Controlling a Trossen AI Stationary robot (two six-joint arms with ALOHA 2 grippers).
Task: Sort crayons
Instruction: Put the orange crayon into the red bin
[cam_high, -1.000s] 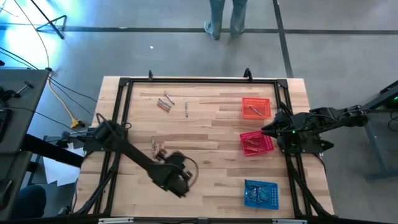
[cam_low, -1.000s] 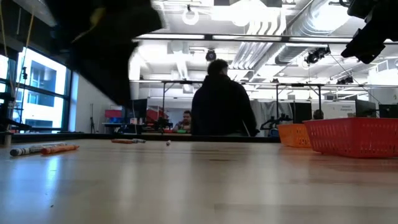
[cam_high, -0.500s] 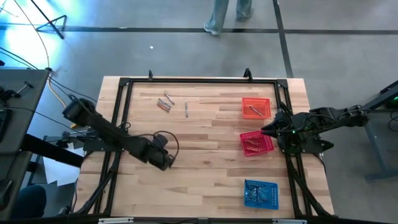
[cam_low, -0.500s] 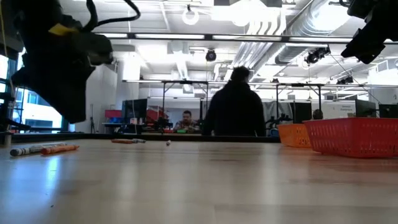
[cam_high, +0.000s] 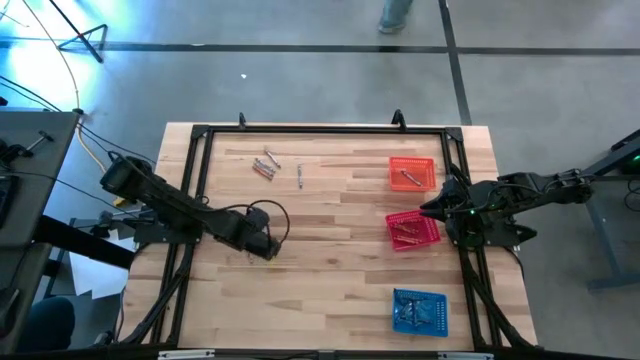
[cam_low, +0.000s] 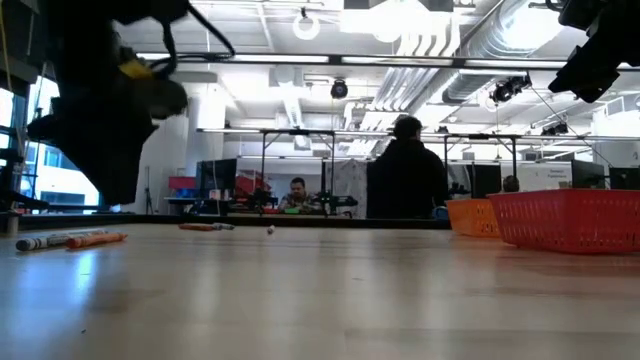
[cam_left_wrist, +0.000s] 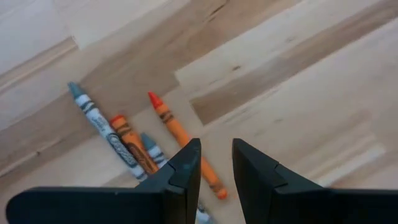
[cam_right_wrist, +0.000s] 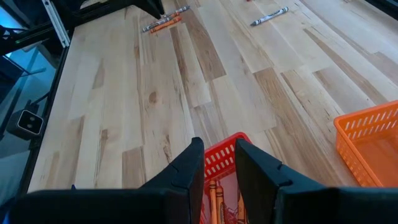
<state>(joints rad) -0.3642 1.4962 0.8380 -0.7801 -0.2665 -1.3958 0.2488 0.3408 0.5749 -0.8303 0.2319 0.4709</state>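
My left gripper (cam_high: 262, 243) hovers over a small group of crayons at the table's left middle, open by a narrow gap and empty. Its wrist view (cam_left_wrist: 216, 155) shows two grey crayons (cam_left_wrist: 99, 121) and two orange crayons (cam_left_wrist: 183, 140) lying flat on the wood just past the fingertips. More crayons (cam_high: 265, 165) lie at the far left, and one lies alone (cam_high: 299, 176). My right gripper (cam_high: 428, 210) waits above the far edge of the red basket (cam_right_wrist: 219, 163), narrowly open and empty.
An orange basket (cam_high: 412, 172) with a crayon in it, the red basket (cam_high: 413, 229) with several crayons, and a blue basket (cam_high: 420, 310) stand along the table's right side. A black frame (cam_high: 200, 130) rims the table. A person (cam_low: 405, 170) stands in the room beyond it.
My left gripper has swung from the table's near middle toward the left and far side, and now stands over the crayon group at the left middle. The person beyond the table has walked toward the right.
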